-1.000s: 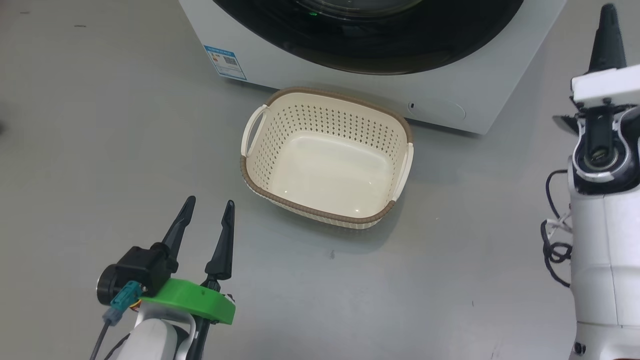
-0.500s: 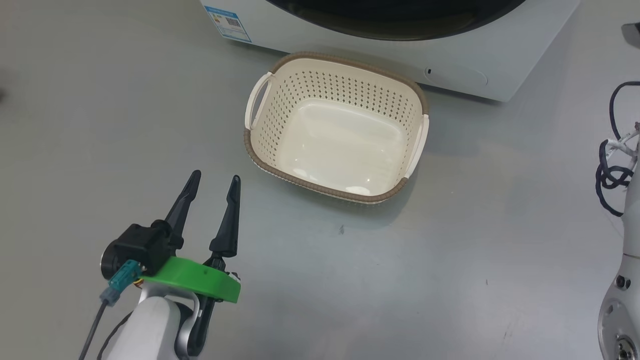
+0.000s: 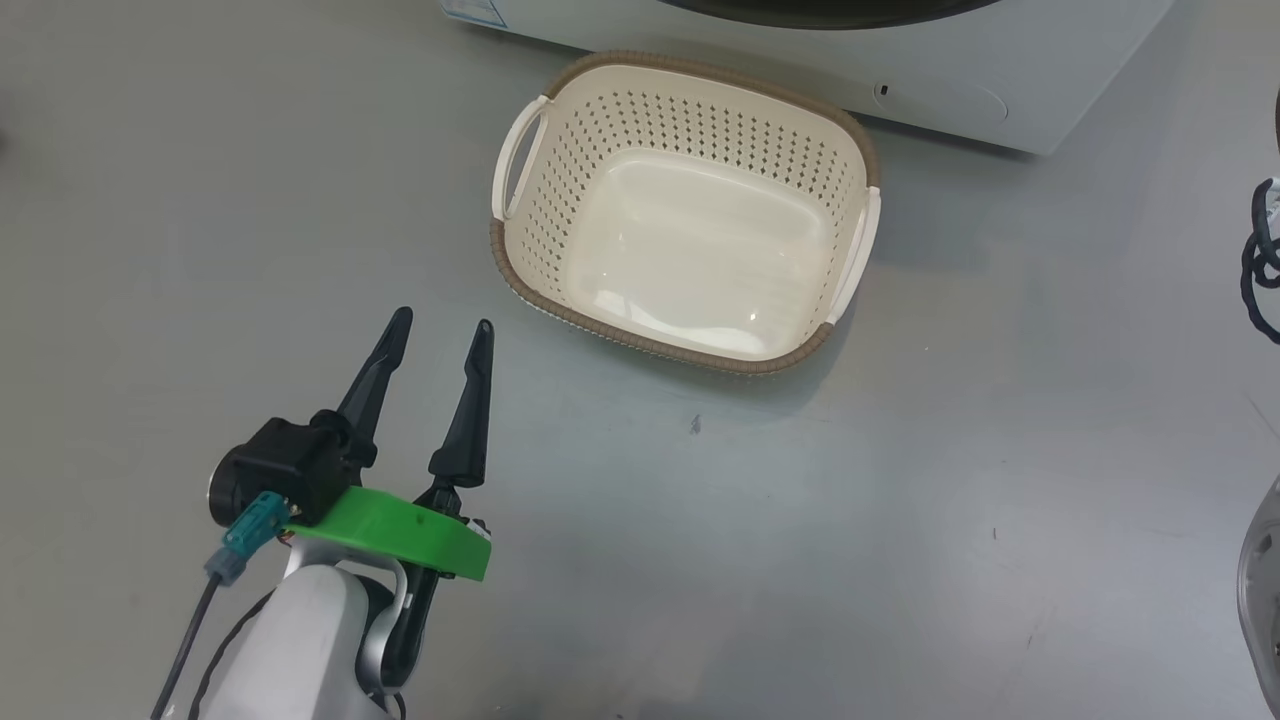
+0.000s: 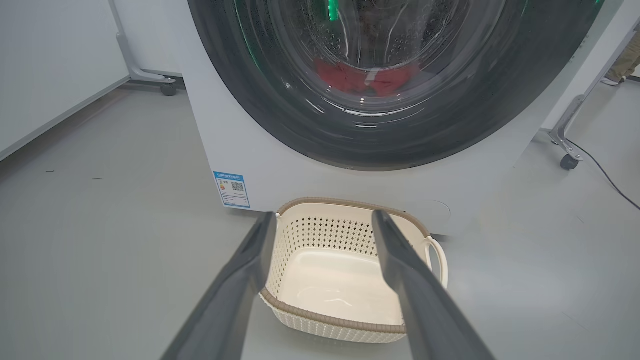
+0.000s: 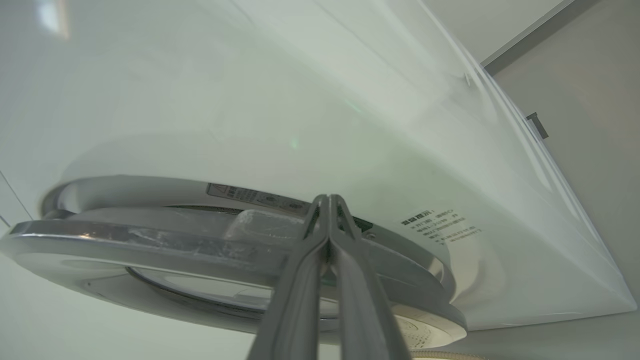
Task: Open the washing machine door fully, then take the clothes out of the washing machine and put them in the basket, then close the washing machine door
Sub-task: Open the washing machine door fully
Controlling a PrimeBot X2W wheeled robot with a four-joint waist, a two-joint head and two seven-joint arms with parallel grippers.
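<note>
The cream basket (image 3: 843, 140) stands empty on the grey floor, just before the white washing machine (image 3: 930, 80). My left gripper (image 3: 440, 325) hovers open and empty to the basket's near left. In the left wrist view its fingers (image 4: 250, 260) frame the basket (image 4: 350, 312) below the washing machine door (image 4: 260, 100), which looks closed. The red clothes (image 4: 367, 80) lie behind its glass. My right gripper (image 5: 328, 200) is shut on nothing, its tips at the seam between the door's silver edge (image 5: 150, 242) and the machine's front (image 5: 250, 100).
A blue label (image 4: 231, 189) sits low on the machine's left. Wheeled stand legs (image 4: 567, 145) and a floor cable (image 4: 607, 175) lie to the right, another caster (image 4: 167, 89) behind on the left. A person's leg (image 4: 625, 60) shows far right. Dark cables (image 3: 1262, 260) hang at my right arm.
The head camera has tipped downward, so basket and machine sit higher in the picture. My right forearm has left the view's right side. The left gripper stays open in much the same place.
</note>
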